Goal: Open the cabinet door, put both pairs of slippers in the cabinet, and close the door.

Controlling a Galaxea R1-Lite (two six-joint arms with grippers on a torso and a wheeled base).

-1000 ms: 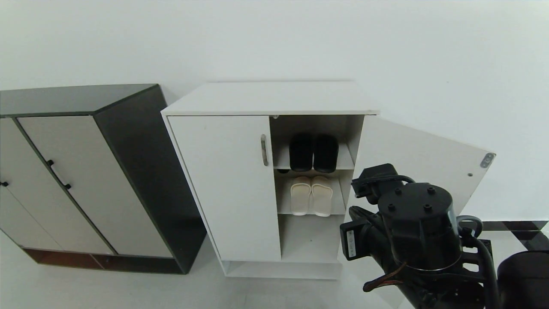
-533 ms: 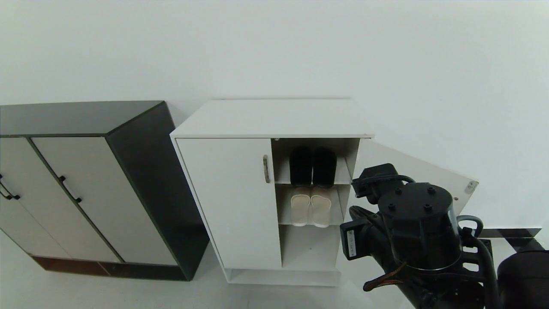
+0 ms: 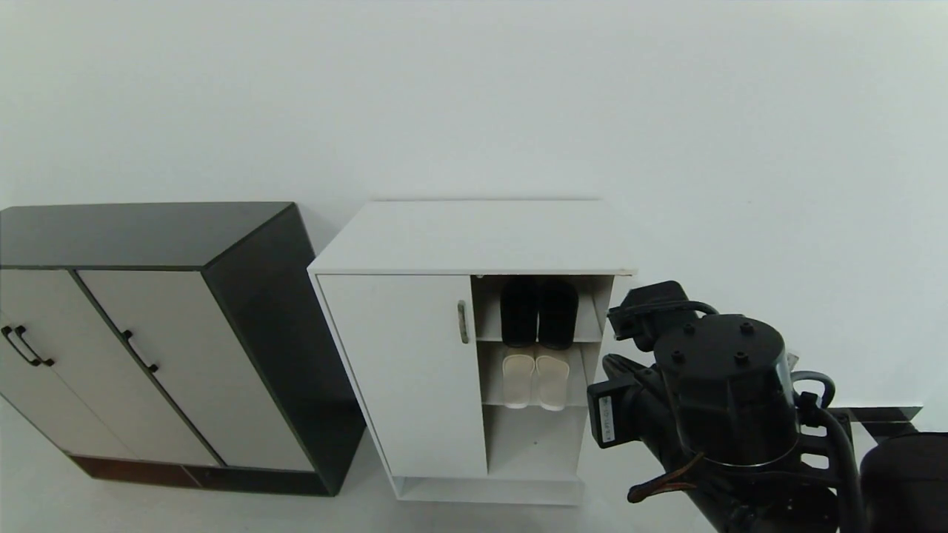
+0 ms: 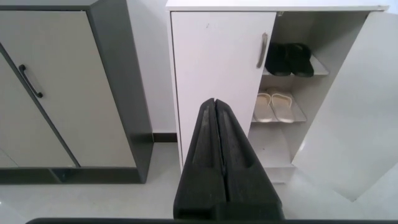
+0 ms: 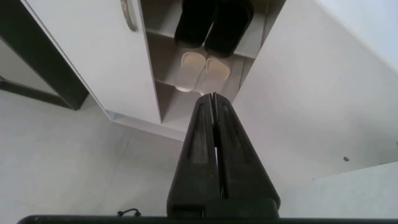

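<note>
View pulled back; left tool (image 4: pixel 215 102), right tool (image 5: pixel 213 96) clenched empty; slippers (image 3: pixel 535 377) shelved; door (image 4: pixel 354 112) open.

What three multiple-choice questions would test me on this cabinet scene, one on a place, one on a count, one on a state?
1. Where are the black slippers?
A. On the floor
B. On the top shelf, above the beige slippers
C. On the bottom shelf

2. How many pairs are in the cabinet?
A. One
B. Two
C. Three

3. The right door is:
A. Open
B. Shut
C. Missing

Answers:
1. B, the black pair sits one shelf above the beige pair.
2. B, one black pair and one beige pair show inside.
3. A, the door is swung out, so the shelves are in plain sight.
</note>
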